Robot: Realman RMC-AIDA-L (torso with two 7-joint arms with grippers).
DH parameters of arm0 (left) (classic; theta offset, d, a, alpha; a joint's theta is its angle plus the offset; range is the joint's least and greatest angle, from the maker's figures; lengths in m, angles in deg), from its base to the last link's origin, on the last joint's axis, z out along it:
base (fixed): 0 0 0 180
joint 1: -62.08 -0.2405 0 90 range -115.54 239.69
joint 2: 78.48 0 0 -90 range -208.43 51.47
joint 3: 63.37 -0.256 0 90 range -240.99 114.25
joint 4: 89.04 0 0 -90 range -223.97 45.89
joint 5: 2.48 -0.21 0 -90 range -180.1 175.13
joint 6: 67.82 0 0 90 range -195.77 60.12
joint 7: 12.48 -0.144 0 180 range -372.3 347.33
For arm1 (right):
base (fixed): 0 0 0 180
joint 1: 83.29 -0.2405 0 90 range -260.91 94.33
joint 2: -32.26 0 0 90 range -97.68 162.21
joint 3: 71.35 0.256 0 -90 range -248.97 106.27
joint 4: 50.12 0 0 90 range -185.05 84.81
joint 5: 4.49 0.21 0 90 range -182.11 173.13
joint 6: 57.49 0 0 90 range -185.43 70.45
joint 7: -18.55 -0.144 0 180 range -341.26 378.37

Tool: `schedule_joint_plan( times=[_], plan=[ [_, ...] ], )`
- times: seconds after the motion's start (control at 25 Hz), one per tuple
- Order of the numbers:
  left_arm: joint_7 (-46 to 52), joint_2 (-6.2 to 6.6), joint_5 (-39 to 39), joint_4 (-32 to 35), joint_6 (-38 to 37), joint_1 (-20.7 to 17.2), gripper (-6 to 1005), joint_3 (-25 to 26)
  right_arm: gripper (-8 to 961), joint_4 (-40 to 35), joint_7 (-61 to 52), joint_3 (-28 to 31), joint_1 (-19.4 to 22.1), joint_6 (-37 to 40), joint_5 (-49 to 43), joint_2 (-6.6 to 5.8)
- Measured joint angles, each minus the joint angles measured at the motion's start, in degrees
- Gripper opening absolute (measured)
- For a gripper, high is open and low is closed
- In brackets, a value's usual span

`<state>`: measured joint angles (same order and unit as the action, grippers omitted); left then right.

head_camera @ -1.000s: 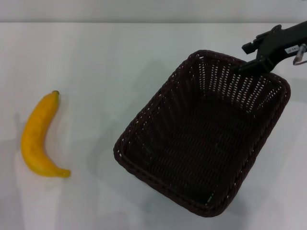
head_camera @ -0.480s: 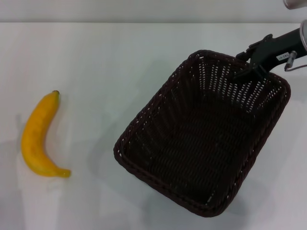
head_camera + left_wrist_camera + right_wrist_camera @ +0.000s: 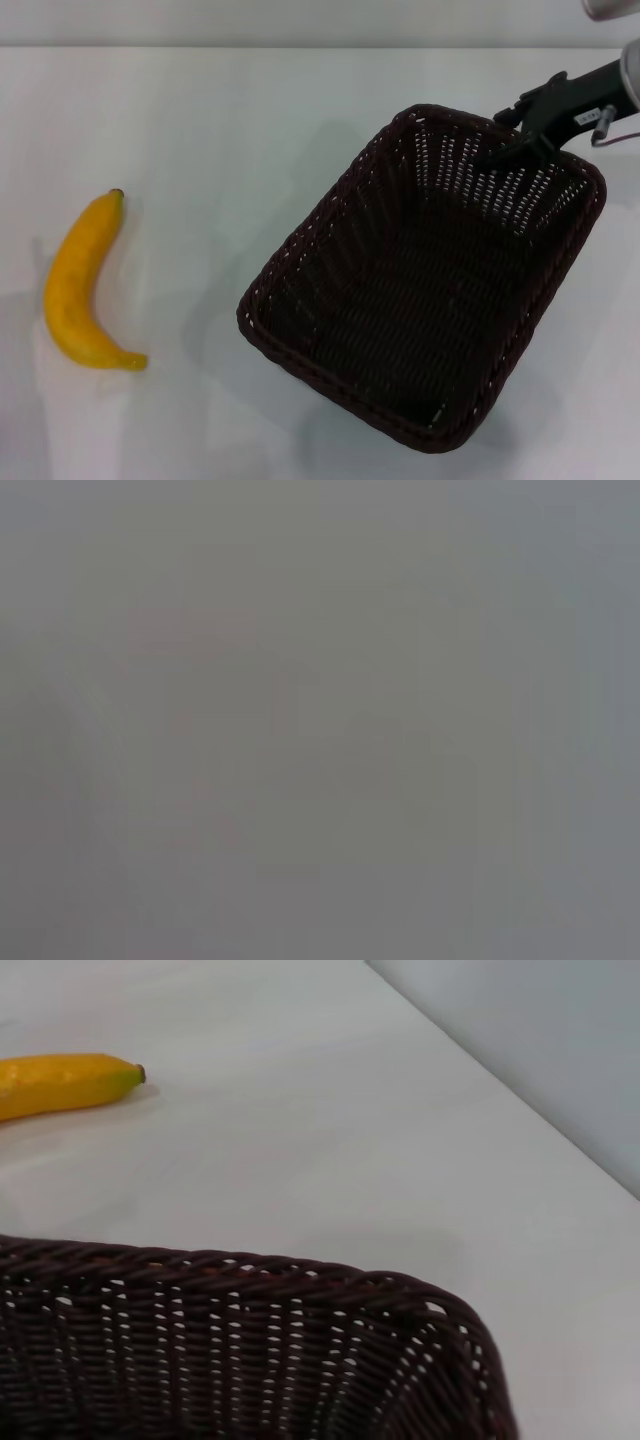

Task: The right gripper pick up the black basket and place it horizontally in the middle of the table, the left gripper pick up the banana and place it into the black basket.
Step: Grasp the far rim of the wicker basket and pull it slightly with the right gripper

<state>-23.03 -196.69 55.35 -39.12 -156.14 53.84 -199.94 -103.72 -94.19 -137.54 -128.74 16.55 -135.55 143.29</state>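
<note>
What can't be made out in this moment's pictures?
- Left gripper: absent from the head view; the left wrist view is a featureless grey blur.
- Right gripper: its tip blends into the black basket rim in the head view, so contact and finger state are unclear; the right wrist view shows no fingers.
- Banana: cut off by the right wrist view's edge.

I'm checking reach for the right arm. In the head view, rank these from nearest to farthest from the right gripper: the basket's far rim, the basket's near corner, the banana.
From the right gripper:
1. Basket far rim, directly at it.
2. Basket's near corner, toward the robot.
3. Banana, far across the table on the left.
</note>
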Motion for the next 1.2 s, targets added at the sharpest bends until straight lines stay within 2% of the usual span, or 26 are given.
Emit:
schedule_joint_plan(
  times=[0.2,0.32,0.56,0.96,1.2],
  plan=[
    [0.0,0.08,0.0,0.0,0.1,0.2,885,0.1,598,0.2,-0.8,0.0,-0.1,0.0,-0.7,-1.17],
    [0.0,0.08,0.0,0.0,0.1,0.2,885,0.1,593,0.2,-1.4,0.5,0.0,0.5,-1.9,-1.34],
    [0.0,0.01,-0.1,0.0,-0.1,0.2,885,0.1,583,-0.6,-1.6,2.8,0.4,3.9,-2.2,-1.12],
    [0.0,0.00,-0.1,0.0,-0.2,0.1,885,0.0,583,-1.3,-3.2,3.0,0.6,6.7,-3.7,-1.18],
    [0.0,0.11,-0.1,0.0,-0.2,0.2,885,-0.1,581,-1.3,-3.9,2.9,0.6,7.3,-6.9,-0.45]
  ],
)
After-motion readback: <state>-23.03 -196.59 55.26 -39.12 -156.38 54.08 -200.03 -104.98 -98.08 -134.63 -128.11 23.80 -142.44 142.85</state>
